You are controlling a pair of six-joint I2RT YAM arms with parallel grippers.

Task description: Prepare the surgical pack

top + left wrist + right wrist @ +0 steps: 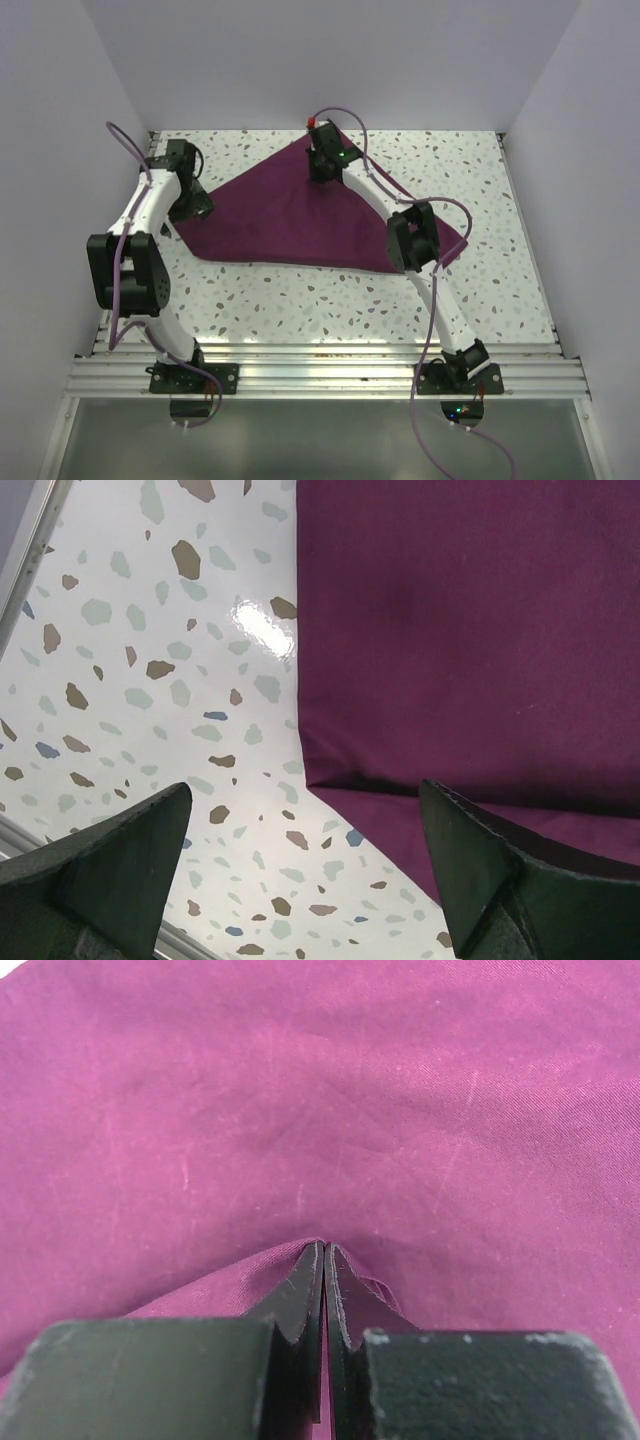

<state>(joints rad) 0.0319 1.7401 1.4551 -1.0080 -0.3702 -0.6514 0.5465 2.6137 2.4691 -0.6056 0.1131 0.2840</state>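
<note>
The surgical pack (290, 215) is a deep purple drape lying on the table as a flat triangle, its apex at the far middle. My right gripper (322, 172) reaches just short of that far apex. In the right wrist view it (324, 1248) is shut on a pinched ridge of the purple cloth (320, 1090), which fills the whole frame. My left gripper (195, 205) hovers at the drape's left corner. Seen from the left wrist it (305, 790) stands open, one finger (110, 865) over bare table and the other (500, 870) over the layered cloth edge (460, 630).
The speckled terrazzo table (300, 300) is closed in by white walls at the left, back and right. An aluminium rail (320, 372) with both arm bases runs along the near edge. Purple cables loop off each arm.
</note>
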